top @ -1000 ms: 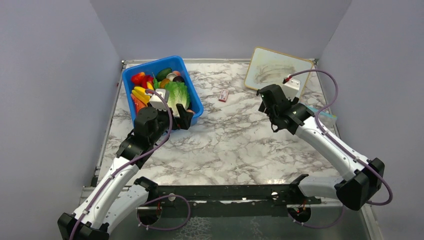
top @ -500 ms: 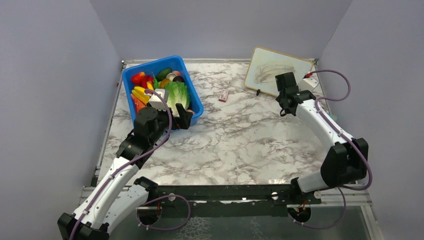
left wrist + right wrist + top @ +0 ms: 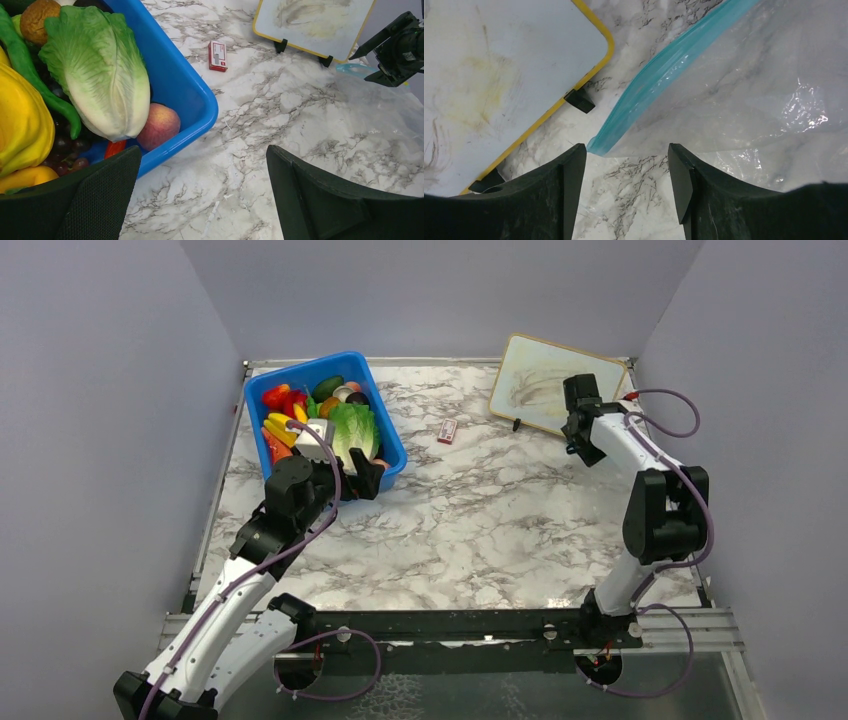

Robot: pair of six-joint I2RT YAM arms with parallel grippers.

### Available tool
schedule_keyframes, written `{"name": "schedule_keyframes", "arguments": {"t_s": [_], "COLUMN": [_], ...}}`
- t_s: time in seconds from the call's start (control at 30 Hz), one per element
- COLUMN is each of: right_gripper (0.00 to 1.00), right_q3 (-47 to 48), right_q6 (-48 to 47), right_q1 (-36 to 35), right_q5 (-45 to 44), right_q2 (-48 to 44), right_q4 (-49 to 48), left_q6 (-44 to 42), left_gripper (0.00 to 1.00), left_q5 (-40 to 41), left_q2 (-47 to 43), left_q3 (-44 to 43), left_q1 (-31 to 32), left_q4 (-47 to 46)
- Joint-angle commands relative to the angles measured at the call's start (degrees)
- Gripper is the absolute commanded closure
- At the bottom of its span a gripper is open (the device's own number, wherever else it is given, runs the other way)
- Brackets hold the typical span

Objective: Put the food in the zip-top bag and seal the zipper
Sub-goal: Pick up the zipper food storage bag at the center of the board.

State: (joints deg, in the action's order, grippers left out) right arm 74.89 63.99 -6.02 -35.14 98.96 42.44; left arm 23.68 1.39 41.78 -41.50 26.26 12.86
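The food lies in a blue bin (image 3: 310, 368): a green lettuce (image 3: 352, 428), seen too in the left wrist view (image 3: 97, 70), a peach (image 3: 159, 125), yellow, red and green pieces. My left gripper (image 3: 362, 475) is open and empty over the table at the bin's near right corner (image 3: 202, 195). The clear zip-top bag (image 3: 744, 85) lies flat at the far right, its light-blue zipper (image 3: 664, 70) facing the whiteboard. My right gripper (image 3: 626, 180) is open and empty, pointing down just short of the zipper's corner. In the top view my right arm (image 3: 577, 440) hides the bag.
A yellow-rimmed whiteboard (image 3: 545, 380) stands on black feet at the back right, close to my right gripper. A small red-and-white box (image 3: 447, 431) lies on the marble between bin and whiteboard. Grey walls enclose the table on three sides.
My right arm has come down and a little to the right, its gripper now beside the whiteboard's right corner over the bag's mouth. My left arm has barely moved.
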Motion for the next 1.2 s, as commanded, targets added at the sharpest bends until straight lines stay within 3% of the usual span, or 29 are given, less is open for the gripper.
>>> {"name": "schedule_keyframes", "arguments": {"t_s": [0.0, 0.3, 0.6, 0.87, 1.17], "right_gripper": [0.36, 0.34, 0.35, 0.34, 0.49], "right_q3": [3.1, 6.2, 12.3, 11.8, 7.7], "right_q6": [4.8, 6.4, 20.2, 20.3, 17.2], "right_q1": [1.1, 2.8, 3.6, 3.9, 3.9], "right_q5": [1.1, 1.3, 1.5, 2.4, 3.8], "right_q2": [2.9, 7.1, 12.1, 13.5, 11.0], "right_q4": [1.7, 4.9, 19.6, 18.0, 15.0], "left_q6": [-0.3, -0.6, -0.7, -1.0, -1.4], "left_gripper": [0.0, 0.0, 0.0, 0.0, 0.0], "left_q5": [1.1, 0.5, 0.3, -0.3, -0.7], "left_q2": [-0.7, -1.2, -1.5, -1.8, -2.5], "left_q3": [0.2, 0.3, 0.4, 0.4, 0.5], "left_q1": [0.1, 0.1, 0.1, 0.1, 0.1], "left_q4": [0.8, 0.7, 0.6, 0.6, 0.5]}}
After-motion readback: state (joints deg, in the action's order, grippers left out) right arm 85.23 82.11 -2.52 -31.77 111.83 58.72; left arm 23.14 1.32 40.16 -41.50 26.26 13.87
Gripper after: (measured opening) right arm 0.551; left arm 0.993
